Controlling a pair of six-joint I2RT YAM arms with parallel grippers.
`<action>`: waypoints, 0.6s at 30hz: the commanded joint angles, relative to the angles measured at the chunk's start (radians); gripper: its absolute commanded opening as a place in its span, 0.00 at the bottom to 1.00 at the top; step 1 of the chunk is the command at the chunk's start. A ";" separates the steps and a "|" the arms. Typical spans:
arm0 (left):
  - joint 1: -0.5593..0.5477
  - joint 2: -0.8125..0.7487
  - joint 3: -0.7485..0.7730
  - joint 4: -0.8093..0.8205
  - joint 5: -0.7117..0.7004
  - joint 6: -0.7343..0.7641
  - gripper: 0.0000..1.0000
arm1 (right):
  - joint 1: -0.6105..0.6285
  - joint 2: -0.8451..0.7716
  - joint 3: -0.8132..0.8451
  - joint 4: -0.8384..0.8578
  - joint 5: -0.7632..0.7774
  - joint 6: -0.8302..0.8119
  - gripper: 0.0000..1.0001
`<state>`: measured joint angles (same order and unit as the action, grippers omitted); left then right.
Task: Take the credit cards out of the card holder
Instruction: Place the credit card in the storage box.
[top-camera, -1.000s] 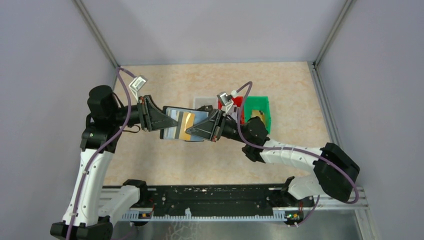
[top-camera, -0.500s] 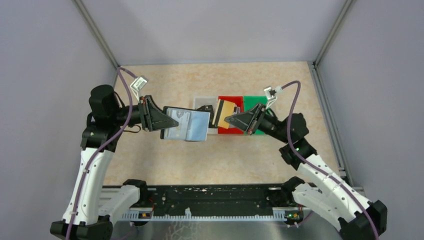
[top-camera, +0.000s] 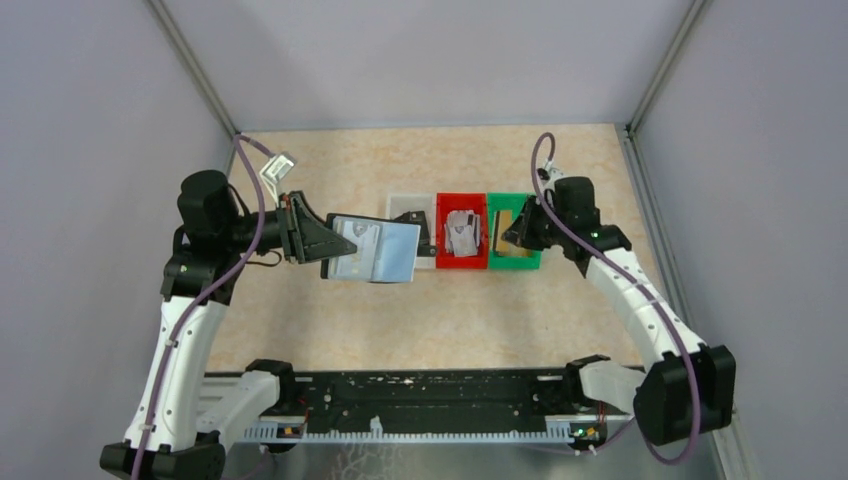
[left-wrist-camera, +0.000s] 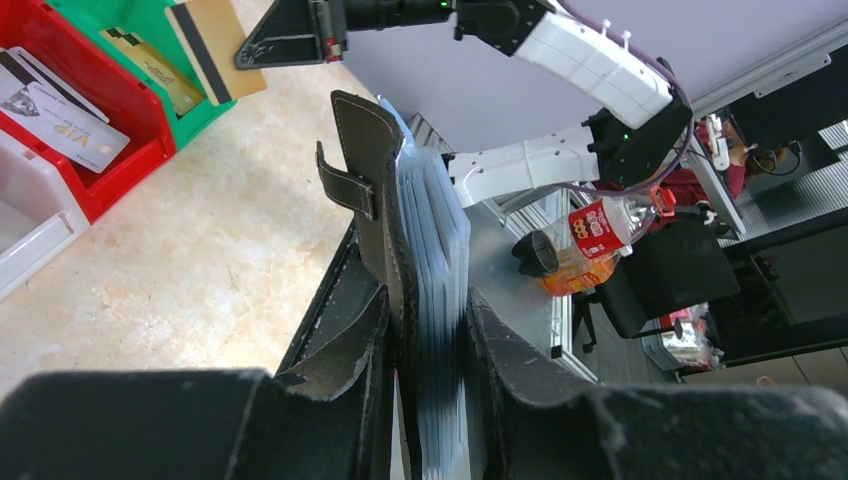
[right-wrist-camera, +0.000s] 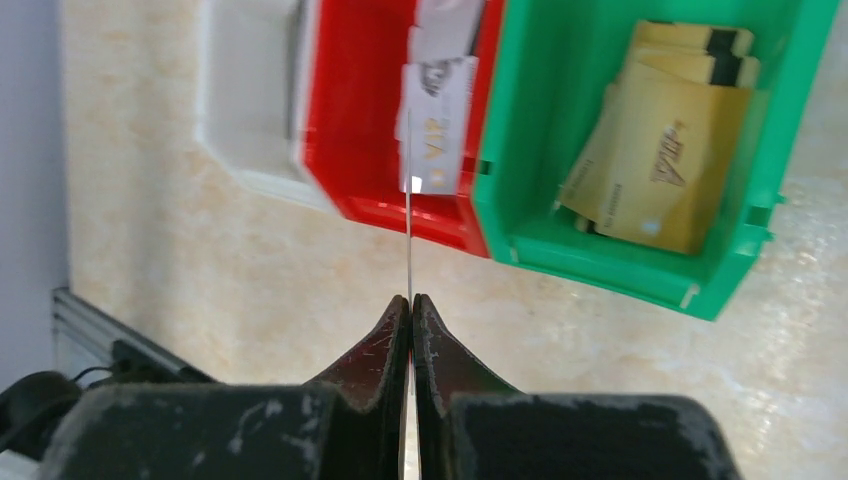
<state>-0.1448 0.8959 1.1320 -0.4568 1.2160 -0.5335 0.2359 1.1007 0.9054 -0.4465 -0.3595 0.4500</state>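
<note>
Where the bins sit: we see the white bin, red bin and green bin side by side in one row on the desk.
Red bin: grey-white cards lie inside, one printed VIP.
Green bin: we find a loose stack of gold cards.
Holder: held off the desk, just left of the white bin, with black leather and strap on one side and grey-blue slots on the other.
Left claw: clamped on the holder, one finger on each face.
Right claw: pressed together on the held card.
Held card: gold with a dark stripe and edge-on to the right wrist camera; we place it above the green bin, near the wall it shares with red.
</note>
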 joint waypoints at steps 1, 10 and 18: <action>-0.006 -0.012 0.045 0.013 0.023 0.009 0.00 | -0.028 0.094 0.075 -0.030 0.124 -0.121 0.00; -0.006 -0.012 0.043 0.021 0.040 0.008 0.00 | -0.039 0.311 0.152 0.030 0.200 -0.139 0.00; -0.006 -0.015 0.047 0.022 0.055 0.009 0.00 | -0.038 0.462 0.198 0.051 0.220 -0.138 0.00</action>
<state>-0.1452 0.8955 1.1370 -0.4564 1.2335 -0.5301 0.2043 1.5219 1.0584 -0.4438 -0.1650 0.3237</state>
